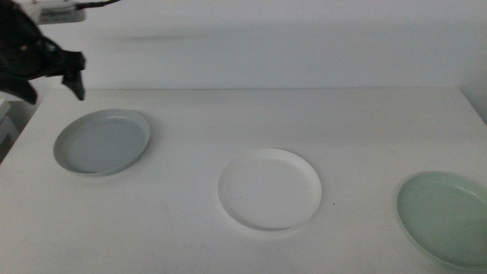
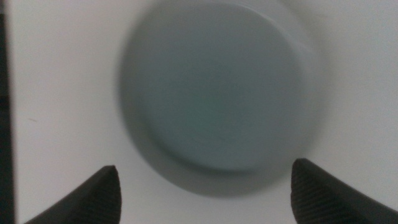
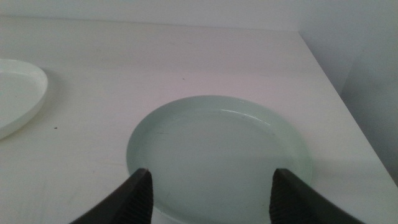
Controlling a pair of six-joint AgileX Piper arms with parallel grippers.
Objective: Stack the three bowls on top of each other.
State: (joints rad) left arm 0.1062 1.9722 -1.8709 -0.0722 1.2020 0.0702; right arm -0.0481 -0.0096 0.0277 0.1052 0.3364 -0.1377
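Three bowls lie apart on the white table. The grey bowl (image 1: pixel 103 142) is at the left, the white bowl (image 1: pixel 269 189) in the middle, and the mint green bowl (image 1: pixel 445 217) at the front right, cut by the picture's edge. My left gripper (image 1: pixel 53 90) hovers above and behind the grey bowl (image 2: pixel 217 93). In the left wrist view that gripper (image 2: pixel 205 193) is open and empty, its jaws spread wide over the bowl's rim. My right gripper (image 3: pixel 211 199) is also open and empty, held well above the table and pointing toward the mint green bowl (image 3: pixel 217 149). The middle view does not show the right arm.
The table's right edge (image 3: pixel 329 81) runs close past the mint green bowl. An edge of the white bowl (image 3: pixel 15 93) shows in the right wrist view. A dark strip (image 2: pixel 5 112) marks the table's left side by the grey bowl.
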